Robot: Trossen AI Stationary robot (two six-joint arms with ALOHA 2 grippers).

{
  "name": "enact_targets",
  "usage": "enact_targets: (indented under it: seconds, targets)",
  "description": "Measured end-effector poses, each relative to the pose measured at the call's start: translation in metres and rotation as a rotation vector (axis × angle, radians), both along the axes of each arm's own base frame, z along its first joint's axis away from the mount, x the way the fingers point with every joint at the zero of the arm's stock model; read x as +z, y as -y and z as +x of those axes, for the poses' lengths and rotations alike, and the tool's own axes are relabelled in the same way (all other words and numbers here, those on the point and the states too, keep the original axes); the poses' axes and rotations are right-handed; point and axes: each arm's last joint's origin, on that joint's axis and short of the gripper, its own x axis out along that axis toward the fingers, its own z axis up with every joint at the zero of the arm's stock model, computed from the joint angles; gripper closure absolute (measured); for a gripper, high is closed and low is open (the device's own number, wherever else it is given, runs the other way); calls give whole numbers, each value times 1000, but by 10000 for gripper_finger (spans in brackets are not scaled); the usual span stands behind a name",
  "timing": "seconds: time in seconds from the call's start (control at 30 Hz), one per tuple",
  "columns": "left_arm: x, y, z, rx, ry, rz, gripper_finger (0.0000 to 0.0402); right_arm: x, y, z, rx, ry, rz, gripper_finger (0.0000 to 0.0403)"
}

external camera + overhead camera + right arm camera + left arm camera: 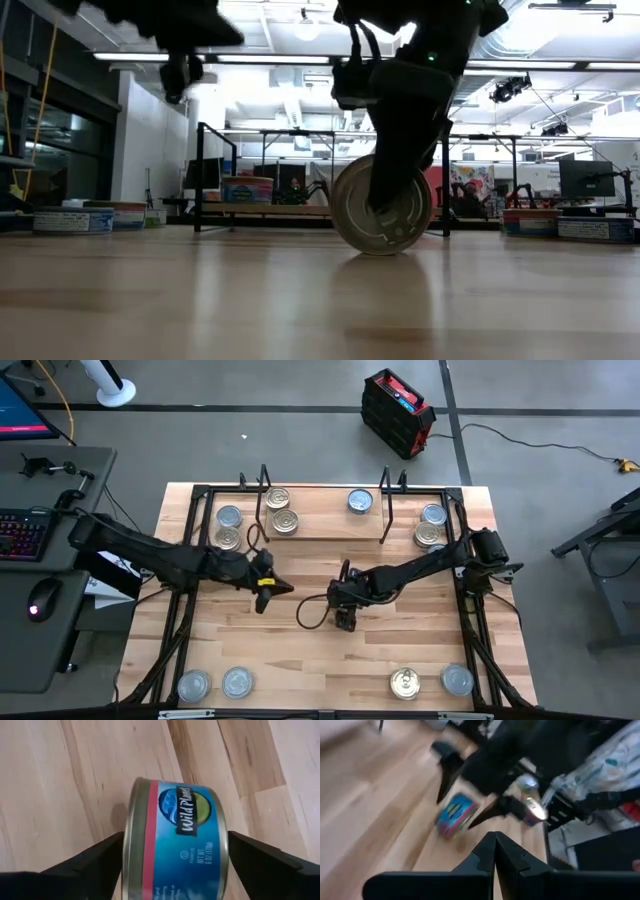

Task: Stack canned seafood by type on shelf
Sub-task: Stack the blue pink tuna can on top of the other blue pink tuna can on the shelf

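One tin of canned seafood (pixel 175 840), with a blue label and a red band, stands on its rim (pixel 380 248) on the table's middle. My right gripper (pixel 345 618) comes down over it, open, one finger beside each flat face; whether they touch it I cannot tell. My left gripper (pixel 266 596) hangs shut and empty above the table, left of the tin. The shelf (pixel 325 525), a light board with black wire uprights, stands at the far edge. It bears three tins, two at its left (pixel 281 508) and one further right (pixel 360 501).
Two tins (pixel 229 526) lie left of the shelf and three (pixel 432 525) right of it. Several more lie along the near edge, two at the left (pixel 215 683) and two at the right (pixel 431 682). Bare tabletop (pixel 300 650) lies between them and the grippers.
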Motion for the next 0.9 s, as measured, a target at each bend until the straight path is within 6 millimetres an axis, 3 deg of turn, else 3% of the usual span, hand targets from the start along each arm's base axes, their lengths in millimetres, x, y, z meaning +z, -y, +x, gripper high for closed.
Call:
enact_targets:
  seconds: [0.1, 0.27, 0.37, 0.47, 0.63, 0.73, 0.9]
  targets:
    - [31, -4, -8, -1, -29, 117, 401, 2, 0, 1, -1, 1, 0, 113]
    - [97, -17, -42, 108, -81, 337, 401, 25, 0, 10, 40, 47, -28, 241]
    - [129, -25, -65, 200, -64, 427, 401, 49, 8, 22, 62, 145, -76, 237]
    - [147, -32, -86, 297, -11, 478, 401, 76, 24, 39, 35, 279, -124, 237]
    - [139, -37, -106, 347, 5, 464, 401, 107, 64, 62, -95, 539, -104, 237]
    - [120, -37, -111, 356, -12, 414, 401, 121, 99, 69, -254, 697, -49, 237]
    - [80, -32, -109, 351, -30, 319, 402, 126, 158, 71, -504, 854, 43, 237]
